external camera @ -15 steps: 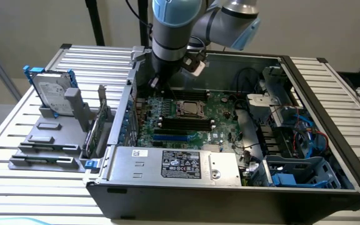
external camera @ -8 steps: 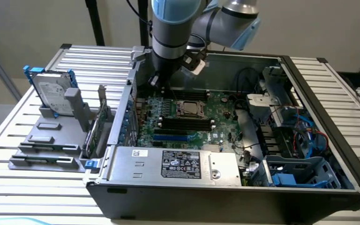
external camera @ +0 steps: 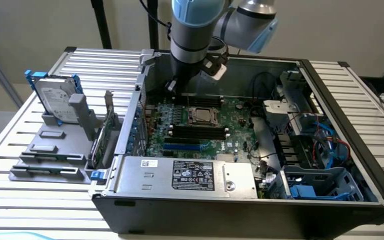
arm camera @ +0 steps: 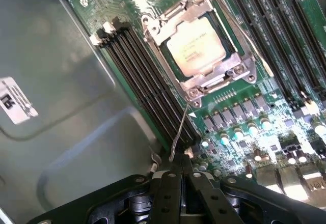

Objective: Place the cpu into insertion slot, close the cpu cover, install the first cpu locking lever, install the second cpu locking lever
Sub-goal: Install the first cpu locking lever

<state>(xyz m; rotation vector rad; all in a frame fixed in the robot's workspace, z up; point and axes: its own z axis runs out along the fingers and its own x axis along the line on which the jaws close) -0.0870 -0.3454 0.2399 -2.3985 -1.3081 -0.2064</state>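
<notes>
The cpu (arm camera: 196, 46) lies with its pale metal top showing in the insertion slot (external camera: 202, 116) on the green motherboard. The cpu cover (arm camera: 224, 68), a silvery frame, lies flat over it, and the chip shows through its window. One thin wire locking lever (arm camera: 181, 130) sticks out from the socket's corner, raised and unlatched. Its free end is just in front of my gripper (arm camera: 179, 175), whose dark fingers are pressed together; I cannot tell if they touch the lever. In the exterior view the gripper (external camera: 176, 86) hangs inside the case, behind the socket.
Long black memory slots (arm camera: 147, 81) run beside the socket, close to the grey case wall (arm camera: 61, 81). A silver power supply (external camera: 185, 175) sits at the case front, with a drive cage and blue cables (external camera: 319, 185) at the exterior view's right. A hard drive (external camera: 55, 100) stands outside.
</notes>
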